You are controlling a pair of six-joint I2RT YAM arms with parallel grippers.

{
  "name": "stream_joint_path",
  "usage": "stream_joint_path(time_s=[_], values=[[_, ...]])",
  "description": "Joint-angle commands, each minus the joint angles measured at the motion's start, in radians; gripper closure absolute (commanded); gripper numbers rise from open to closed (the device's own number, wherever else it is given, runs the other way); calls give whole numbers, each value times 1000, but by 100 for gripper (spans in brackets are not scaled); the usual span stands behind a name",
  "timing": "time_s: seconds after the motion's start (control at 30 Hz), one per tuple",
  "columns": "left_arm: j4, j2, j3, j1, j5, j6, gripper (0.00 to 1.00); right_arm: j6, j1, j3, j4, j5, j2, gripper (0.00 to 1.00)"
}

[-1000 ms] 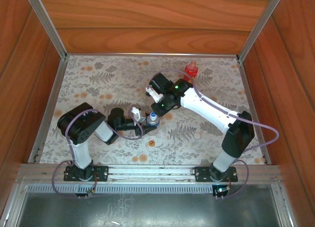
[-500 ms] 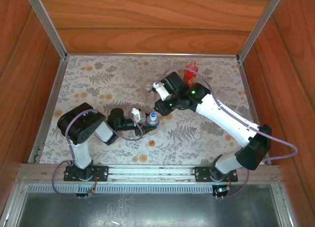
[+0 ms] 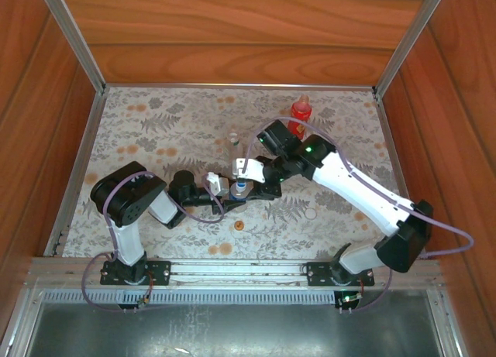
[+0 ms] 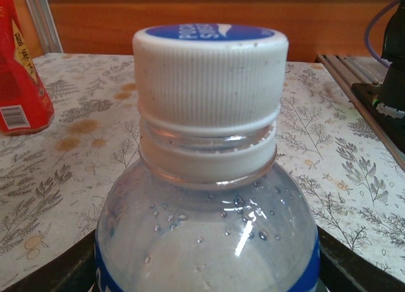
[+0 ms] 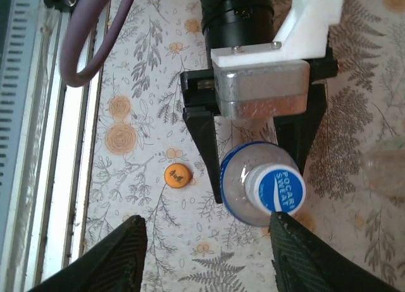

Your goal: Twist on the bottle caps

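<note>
Left pincer (image 5: pixel 256 185) was clamped on the Pocari Sweat bottle (image 5: pixel 242 200), one black finger on each side of its shoulder, holding it upright on the floral counter (image 3: pixel 147 125) just ahead of the arm bases. The blue-topped cap (image 4: pixel 209 76) sat on the bottle's neck, its ribbed white skirt resting just above the collar ring. How tightly it was threaded I could not tell.

The right pincer (image 5: pixel 207 223) hung above the bottle with its jaws spread wide and nothing between them. In the right wrist view the cap lay close to one finger rather than centred in the gap.

The orange cap (image 5: pixel 178 175) lay loose on the counter just beside the held bottle, toward the near rail. The red bottle (image 3: pixel 301 109) stood well apart at the far side with no cap that I could make out. A small clear shape (image 3: pixel 234 139) farther back was probably the slim bottle.

By my reading, the step in hand was turning the blue-topped cap home, with the right pincer between grips. The next move called for centring it over the cap, lowering, closing on the ribbed skirt and twisting while the left pincer kept the bottle from spinning. The orange cap would come after that.
</note>
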Motion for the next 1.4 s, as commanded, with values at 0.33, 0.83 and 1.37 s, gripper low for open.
stream_joint_path(time_s=[0.33,0.83,1.37], values=[[-199,43,-51,7,0,10,43,-185,-7,121,-50,34,184,56],[-199,40,-57,9,-5,12,43,-163,-7,109,30,119,195,55],[-201,40,-57,9,-11,11,43,-156,-7,120,-9,108,245,71]])
